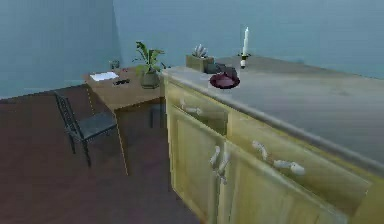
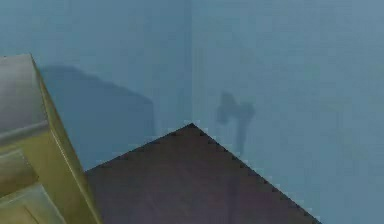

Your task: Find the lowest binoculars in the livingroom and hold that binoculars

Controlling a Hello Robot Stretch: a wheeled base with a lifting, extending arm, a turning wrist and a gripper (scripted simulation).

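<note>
Cabinet (image 1: 300, 100) and desk (image 1: 125, 92) stand against blue walls (image 1: 60, 40)

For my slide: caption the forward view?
Wooden cabinet bearing a red bowl and candle, beside a desk with a potted plant and chair.

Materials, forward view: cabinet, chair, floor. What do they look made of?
Cabinet: pale yellowish wood, matte; faint grain streaks on the doors and drawer fronts.
Chair: dark grey, with thin legs and a slatted back; metal or painted wood, cannot tell which.
Floor: dark brown, probably wood boards; the plank lines are faint, so this is a guess.
</note>
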